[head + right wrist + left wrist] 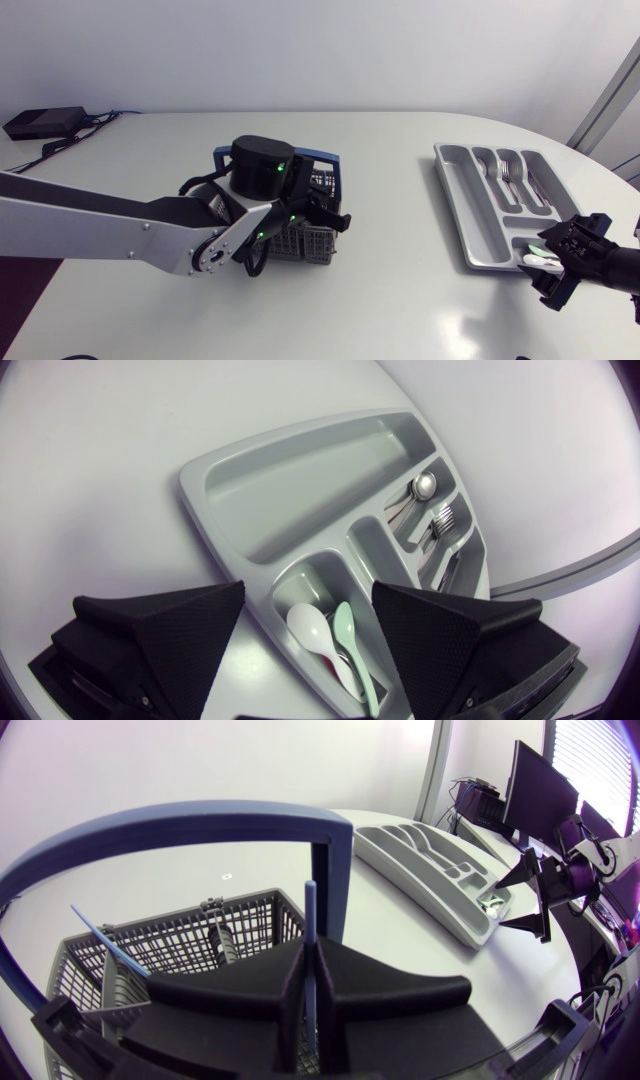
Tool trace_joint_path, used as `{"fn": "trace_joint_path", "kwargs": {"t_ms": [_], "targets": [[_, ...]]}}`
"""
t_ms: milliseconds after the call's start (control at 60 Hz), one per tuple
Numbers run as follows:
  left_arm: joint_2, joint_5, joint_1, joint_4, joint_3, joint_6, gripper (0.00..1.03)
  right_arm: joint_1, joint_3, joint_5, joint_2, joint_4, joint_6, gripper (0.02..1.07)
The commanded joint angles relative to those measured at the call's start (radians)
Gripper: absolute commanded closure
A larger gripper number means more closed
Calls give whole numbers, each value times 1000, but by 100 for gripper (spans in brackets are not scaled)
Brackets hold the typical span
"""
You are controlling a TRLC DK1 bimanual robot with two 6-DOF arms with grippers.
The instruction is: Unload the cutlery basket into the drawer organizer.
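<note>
In the head view, our left arm (120, 225) comes in from the left, and the left jaws hang over the basket (316, 240), which stands left of the table's (400, 305) middle. The organizer (468, 212) lies on the right, well apart from the basket, its long axis running from near to far. Our right arm (605, 265) holds the right jaws over its near end. We count one basket and one organizer.

In the left wrist view, the left jaws are narrow and closed on a thin blue stick (311, 925). It stands upright between them, its long axis pointing straight up, just beside the upright post of the basket's blue handle (200, 825). A second blue stick (100, 932) leans tilted in the basket, off to one side of the jaws, so we count two. The organizer lies ahead, past the handle.

In the right wrist view, the right jaws are wide apart and hold nothing. Under them, in the organizer's small near compartment, lie one white spoon (315, 632) and one green spoon (350, 645), side by side. Ahead, one metal spoon (422, 486) and one fork (446, 517) lie in the long slots.

We judge that the stick must rise along its own axis, clear of the handle, then travel right. The left arm holds it, though the right arm is nearer the organizer.
</note>
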Motion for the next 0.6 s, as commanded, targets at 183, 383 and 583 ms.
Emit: {"fn": "trace_joint_path", "kwargs": {"t_ms": [183,383,583], "targets": [[-116,-17,-27,46,-117,74,100,28,-63,3,-56,-14,11,15],[-251,-84,-116,69,-117,179,98,99,-66,4,-189,-94,88,15],[-361,-103,-124,19,-60,206,98,231,19,-20,-310,-273,240,15]]}}
